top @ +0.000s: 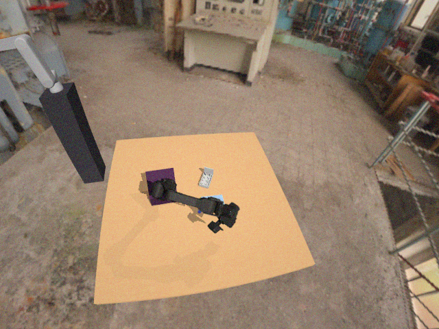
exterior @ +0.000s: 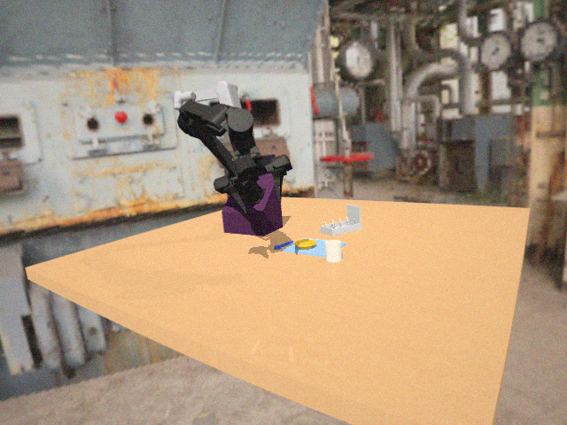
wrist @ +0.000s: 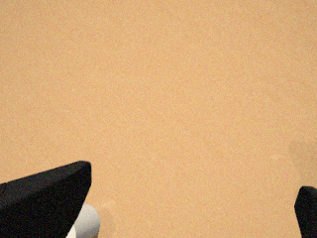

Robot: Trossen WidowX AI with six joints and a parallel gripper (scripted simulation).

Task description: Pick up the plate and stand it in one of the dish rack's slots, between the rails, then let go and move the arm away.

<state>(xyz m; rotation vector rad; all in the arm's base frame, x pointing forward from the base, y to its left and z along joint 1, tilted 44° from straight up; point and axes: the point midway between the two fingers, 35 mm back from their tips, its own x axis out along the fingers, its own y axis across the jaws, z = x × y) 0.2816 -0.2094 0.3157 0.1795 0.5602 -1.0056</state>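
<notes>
Tan tabletop (top: 247,247) (exterior: 366,311) (wrist: 168,89), jaws (exterior: 263,212) spread above it, yellow plate (exterior: 305,243) on blue mat (top: 219,197) (exterior: 315,251).

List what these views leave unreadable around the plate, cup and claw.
- Yellow plate: hidden in the top view by the arm; outside the wrist view.
- White cup: hidden in the top view by the arm; partly behind a finger and cut off by the bottom edge in the wrist view.
- Claw's finger bases: cut off by the wrist view's edges.
</notes>
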